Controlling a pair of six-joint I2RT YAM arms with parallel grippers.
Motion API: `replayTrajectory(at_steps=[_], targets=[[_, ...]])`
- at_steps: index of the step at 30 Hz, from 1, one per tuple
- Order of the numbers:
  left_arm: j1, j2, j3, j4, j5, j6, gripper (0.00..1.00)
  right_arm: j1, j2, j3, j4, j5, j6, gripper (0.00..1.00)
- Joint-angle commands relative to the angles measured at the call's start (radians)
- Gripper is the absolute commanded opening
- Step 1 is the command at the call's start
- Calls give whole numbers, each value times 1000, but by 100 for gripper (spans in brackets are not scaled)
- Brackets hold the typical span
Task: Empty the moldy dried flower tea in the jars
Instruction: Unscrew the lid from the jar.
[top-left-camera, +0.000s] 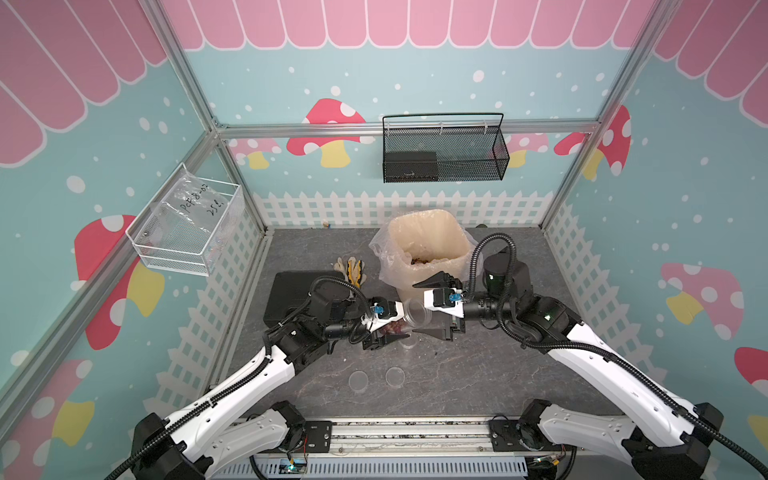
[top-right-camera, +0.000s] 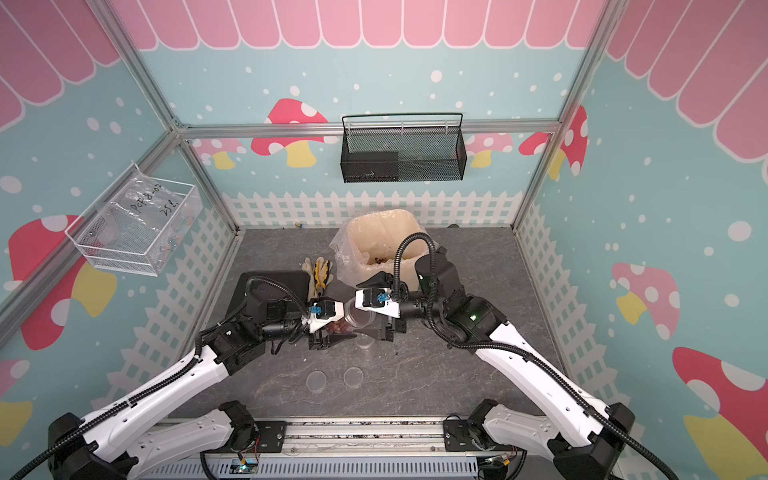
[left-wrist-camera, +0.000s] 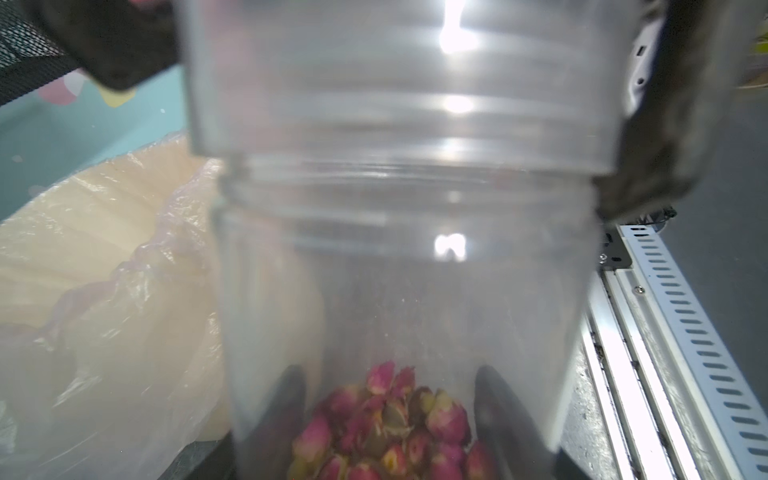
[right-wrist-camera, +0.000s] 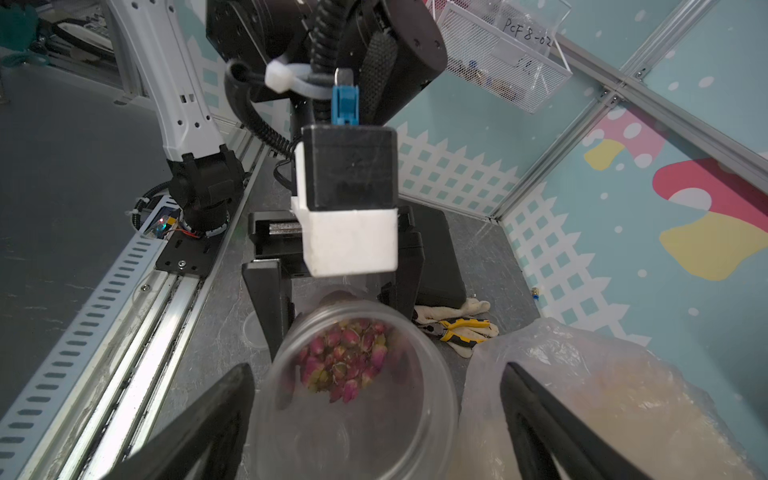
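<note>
Presently our left gripper (top-left-camera: 390, 328) clamps the jar (left-wrist-camera: 395, 311); right gripper (right-wrist-camera: 376, 370) gapes astride its lid (left-wrist-camera: 403, 83), which could drop, spilling tea (left-wrist-camera: 386, 424).

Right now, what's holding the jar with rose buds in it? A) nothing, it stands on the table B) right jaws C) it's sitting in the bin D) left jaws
D: the left jaws clamp the jar at its base, where the rose buds lie; the right jaws stand open on either side of its other end.
</note>
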Motion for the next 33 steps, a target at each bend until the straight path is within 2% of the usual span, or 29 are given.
replayTrajectory(at_steps=[1,9,14,21,33], targets=[[-6,-22,-21,66,-103,5,12,-4,-59,24,93,-16,267,89],[-27,-27,-32,115,-288,88,12,-4,-40,41,-8,226,676,87],[-63,-26,-34,116,-378,137,11,-8,12,105,-98,273,881,85],[-78,-36,-34,110,-389,148,11,-11,75,126,-134,229,945,85],[-84,-41,-31,92,-399,157,11,-11,122,125,-146,143,939,82]])
